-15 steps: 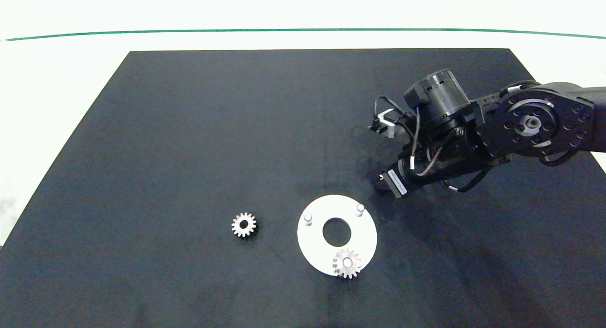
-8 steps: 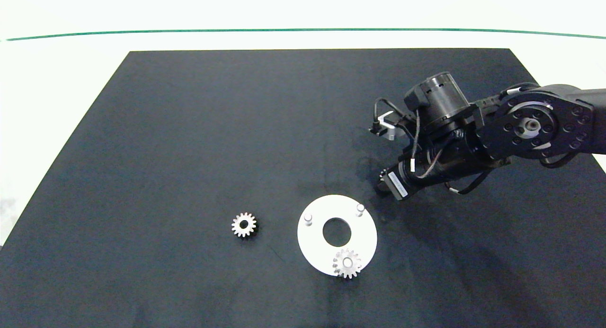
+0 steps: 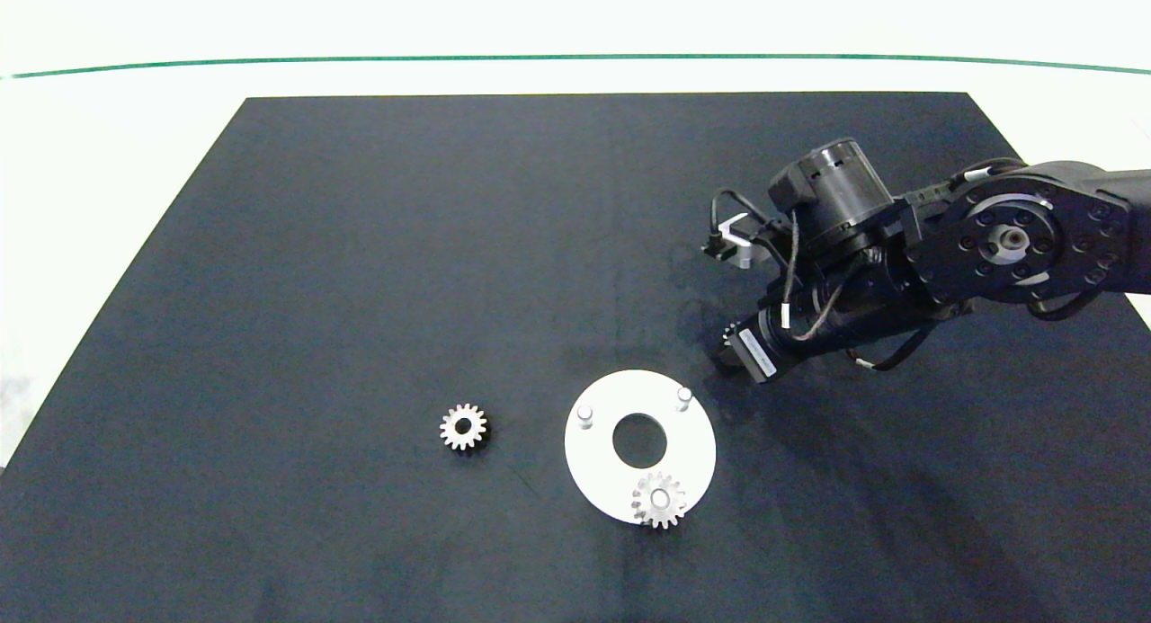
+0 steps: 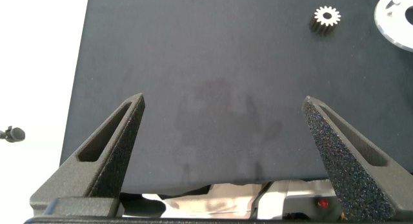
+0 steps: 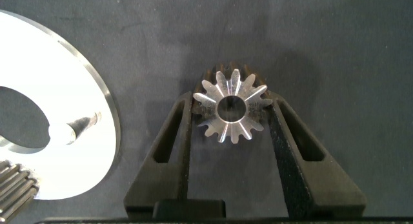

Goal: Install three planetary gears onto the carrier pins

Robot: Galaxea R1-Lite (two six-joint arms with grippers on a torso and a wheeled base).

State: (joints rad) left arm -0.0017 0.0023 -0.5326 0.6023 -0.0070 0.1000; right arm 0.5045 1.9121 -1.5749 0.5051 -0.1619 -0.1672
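- Three small silver metal spur gears in all: one lying loose on the mat, one seated on the disc's near edge, and one between the right gripper's fingers.
- One flat white round disc with a large central hole.
- Two bare short silvery studs standing on that disc.
- One black rectangular mat covering the table.
- Two grippers, each with two fingers: left, right.
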